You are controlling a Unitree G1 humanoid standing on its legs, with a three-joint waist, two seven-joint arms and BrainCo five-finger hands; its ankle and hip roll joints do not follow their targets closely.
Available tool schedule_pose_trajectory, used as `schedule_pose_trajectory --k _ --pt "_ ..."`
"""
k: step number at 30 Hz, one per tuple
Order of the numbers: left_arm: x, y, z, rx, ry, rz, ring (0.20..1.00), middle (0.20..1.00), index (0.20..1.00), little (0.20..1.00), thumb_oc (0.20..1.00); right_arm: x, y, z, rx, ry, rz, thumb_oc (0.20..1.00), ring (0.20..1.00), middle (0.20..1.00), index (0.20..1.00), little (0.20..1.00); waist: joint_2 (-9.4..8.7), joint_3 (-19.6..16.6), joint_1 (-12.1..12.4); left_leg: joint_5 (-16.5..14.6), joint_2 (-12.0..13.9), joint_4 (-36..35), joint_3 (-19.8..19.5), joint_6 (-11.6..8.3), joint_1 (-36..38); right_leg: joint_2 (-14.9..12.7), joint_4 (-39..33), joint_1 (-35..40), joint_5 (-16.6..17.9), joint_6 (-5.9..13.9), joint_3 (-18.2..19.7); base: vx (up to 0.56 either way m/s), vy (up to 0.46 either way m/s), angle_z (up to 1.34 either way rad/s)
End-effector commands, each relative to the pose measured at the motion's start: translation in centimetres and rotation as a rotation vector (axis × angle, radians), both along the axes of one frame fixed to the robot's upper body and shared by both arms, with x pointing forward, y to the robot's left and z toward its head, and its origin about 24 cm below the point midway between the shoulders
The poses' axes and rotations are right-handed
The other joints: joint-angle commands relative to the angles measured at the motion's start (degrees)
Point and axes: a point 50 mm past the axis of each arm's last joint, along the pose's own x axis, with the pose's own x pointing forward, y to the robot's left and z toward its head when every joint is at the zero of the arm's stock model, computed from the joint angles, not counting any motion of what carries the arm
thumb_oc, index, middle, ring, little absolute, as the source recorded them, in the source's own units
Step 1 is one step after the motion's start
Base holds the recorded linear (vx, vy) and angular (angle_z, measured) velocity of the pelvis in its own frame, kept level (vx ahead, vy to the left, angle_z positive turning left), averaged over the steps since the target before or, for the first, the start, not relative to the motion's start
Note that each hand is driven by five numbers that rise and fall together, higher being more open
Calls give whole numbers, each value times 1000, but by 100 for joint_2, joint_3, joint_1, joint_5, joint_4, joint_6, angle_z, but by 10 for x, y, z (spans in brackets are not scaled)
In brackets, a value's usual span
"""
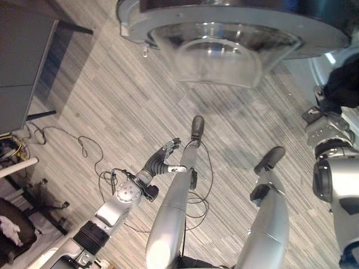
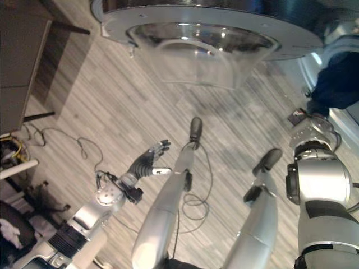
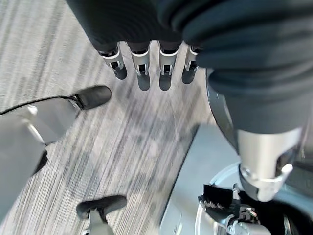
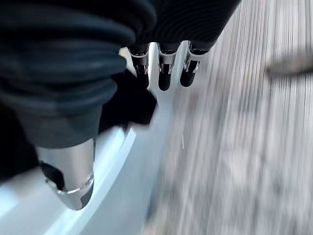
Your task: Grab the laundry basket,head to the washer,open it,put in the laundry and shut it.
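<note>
The washer's round door (image 1: 314, 28) stands swung open at the top of the eye views, its glass bowl (image 1: 224, 47) bulging toward me. At the right edge is the washer's white opening rim (image 2: 342, 120), with dark blue laundry (image 2: 336, 78) lying inside it. My right arm reaches to that opening. In the right wrist view my right hand (image 4: 165, 73) has straight fingers and the thumb apart, with the dark laundry (image 4: 129, 100) just past them beside the white rim (image 4: 110, 181). My left hand (image 1: 165, 159) hovers open over the wood floor near the middle of the eye views, holding nothing.
A dark cabinet (image 1: 22, 61) stands at the left edge. Loose cables (image 1: 84, 147) trail over the floor beside it. Black frame legs (image 1: 42, 210) and a bit of white cloth (image 1: 8, 227) sit in the lower left corner.
</note>
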Motion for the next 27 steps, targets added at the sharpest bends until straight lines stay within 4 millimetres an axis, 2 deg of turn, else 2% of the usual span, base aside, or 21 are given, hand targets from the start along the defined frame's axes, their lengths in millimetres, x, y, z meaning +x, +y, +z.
schedule_pose_trajectory --k 1,5,6,7,8,9,10,12,15,17,18,19,20,21,22,23,24,26,27 --pt "-5 -23 15 -85 -55 -63 1000 1000 1000 1000 1000 0 -5 19 -12 -101 -12 1000 1000 1000 1000 1000 383 152 49 -1088 291 703 -183 -430 -119 56 -861 124 222 275 -175 -5 -31 29" --pt "-4 -24 15 -91 -57 -53 1000 1000 1000 1000 1000 0 -4 26 -4 -129 -23 1000 1000 1000 1000 1000 382 152 82 -1082 283 727 -235 -447 -162 30 -819 157 178 281 -274 2 -25 24" --pt "-4 -23 15 -94 -61 -48 1000 1000 1000 1000 1000 -2 -9 29 -11 -138 -40 1000 1000 1000 1000 1000 384 152 92 -1078 281 715 -240 -451 -153 24 -831 177 178 285 -298 -12 -30 7" --pt "-4 -19 16 -103 -66 -32 1000 1000 1000 1000 1000 -8 -22 41 -34 -164 -86 1000 1000 1000 1000 1000 381 152 113 -1059 277 685 -249 -464 -149 1 -826 193 174 300 -338 -13 -29 5" --pt "-4 -20 17 -104 -66 -34 1000 1000 1000 1000 1000 -9 -22 41 -35 -165 -88 1000 1000 1000 1000 1000 394 152 114 -1053 274 676 -256 -465 -147 -2 -824 195 172 302 -345 -12 -20 4" --pt "-5 -16 16 -111 -64 -18 1000 1000 1000 1000 1000 -16 -35 50 -55 -180 -130 1000 1000 1000 1000 1000 382 152 106 -1048 271 645 -265 -469 -145 -1 -813 180 167 307 -340 -4 1 4" --pt "-5 -17 16 -112 -65 -20 1000 1000 1000 1000 1000 -16 -36 50 -55 -181 -131 1000 1000 1000 1000 1000 387 152 108 -1044 269 640 -266 -469 -146 -4 -809 175 165 307 -339 -5 4 4" --pt "-5 -10 15 -105 -67 7 1000 1000 1000 1000 1000 -28 -54 61 -82 -204 -187 1000 1000 1000 1000 1000 343 152 65 -1043 276 622 -262 -473 -157 0 -800 150 165 302 -314 -6 15 8" --pt "-5 -7 14 -101 -63 25 1000 1000 1000 1000 1000 -35 -63 58 -90 -189 -214 1000 1000 1000 1000 1000 281 153 9 -1048 291 612 -239 -475 -163 9 -813 130 179 306 -297 0 5 5" --pt "-4 -5 14 -101 -63 34 1000 1000 1000 1000 1000 -39 -70 50 -85 -156 -224 1000 1000 1000 1000 1000 215 153 -46 -1058 307 612 -217 -474 -159 15 -844 135 200 307 -295 0 0 0" --pt "-2 -4 15 -98 -69 37 1000 1000 1000 1000 1000 -41 -72 35 -70 -101 -219 1000 1000 1000 1000 1000 170 154 -110 -1071 325 615 -196 -477 -159 27 -880 141 215 305 -294 0 0 0" --pt "-2 -4 15 -97 -69 37 1000 1000 1000 1000 1000 -41 -72 34 -69 -100 -218 1000 1000 1000 1000 1000 163 154 -108 -1072 325 617 -194 -477 -158 28 -883 143 216 305 -293 0 0 0" --pt "-1 -5 18 -100 -80 35 1000 1000 1000 1000 1000 -41 -70 16 -36 -57 -203 1000 1000 1000 1000 1000 129 155 -175 -1090 333 630 -173 -478 -172 48 -915 145 228 302 -296 0 0 0" --pt "-1 -5 17 -98 -79 36 1000 1000 1000 1000 1000 -41 -70 15 -33 -57 -202 1000 1000 1000 1000 1000 118 155 -174 -1092 333 635 -171 -478 -170 48 -918 149 230 302 -294 0 0 0" --pt "-1 -5 18 -96 -82 37 1000 1000 1000 1000 1000 -40 -67 5 -12 -39 -191 1000 1000 1000 1000 1000 96 155 -202 -1102 338 642 -168 -474 -173 62 -921 143 230 300 -289 18 23 -3" --pt "0 -6 19 -97 -89 38 1000 1000 1000 1000 1000 -39 -60 -15 39 -7 -176 1000 1000 1000 1000 1000 84 155 -256 -1118 349 657 -153 -473 -188 73 -940 133 236 297 -285 0 0 0" --pt "0 -5 19 -95 -88 40 1000 1000 1000 1000 1000 -39 -60 -16 41 -7 -175 1000 1000 1000 1000 1000 70 155 -256 -1121 349 662 -151 -473 -186 74 -941 137 236 297 -283 16 25 -4" --pt "1 -7 19 -94 -94 47 1000 1000 1000 1000 1000 -33 -39 -51 157 22 -139 1000 1000 1000 1000 1000 54 155 -321 -1144 369 667 -100 -470 -195 96 -983 127 251 295 -278 20 19 -5" --pt "1 -7 19 -91 -96 48 1000 1000 1000 1000 1000 -33 -33 -62 183 40 -132 1000 1000 1000 1000 1000 52 155 -341 -1148 377 670 -93 -471 -198 105 -998 127 255 292 -279 25 19 -9"
